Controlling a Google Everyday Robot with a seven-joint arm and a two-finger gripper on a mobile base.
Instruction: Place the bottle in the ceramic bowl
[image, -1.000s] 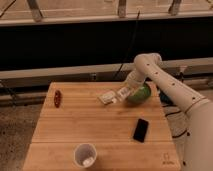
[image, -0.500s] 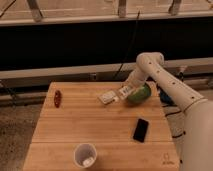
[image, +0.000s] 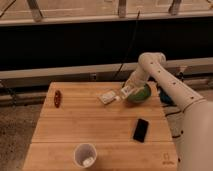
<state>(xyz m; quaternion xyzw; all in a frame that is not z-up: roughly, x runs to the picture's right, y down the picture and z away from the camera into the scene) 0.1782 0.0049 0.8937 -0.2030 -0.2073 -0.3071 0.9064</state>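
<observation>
The hand (image: 128, 91) is clamped shut on the bottle (image: 126, 92) at the left rim of the ceramic bowl (image: 140, 94), near the bench's (image: 95, 127) far right edge. The bowl's hollow lies at about three o'clock from the hand — right beside it — and the bottle's long axis looks tilted. At nine o'clock sits a white packet (image: 107, 97), close by; the black phone (image: 141, 130) at five o'clock lies well apart.

No legible txt; gripper (image: 127, 92) by ceramic bowl (image: 142, 94).
</observation>
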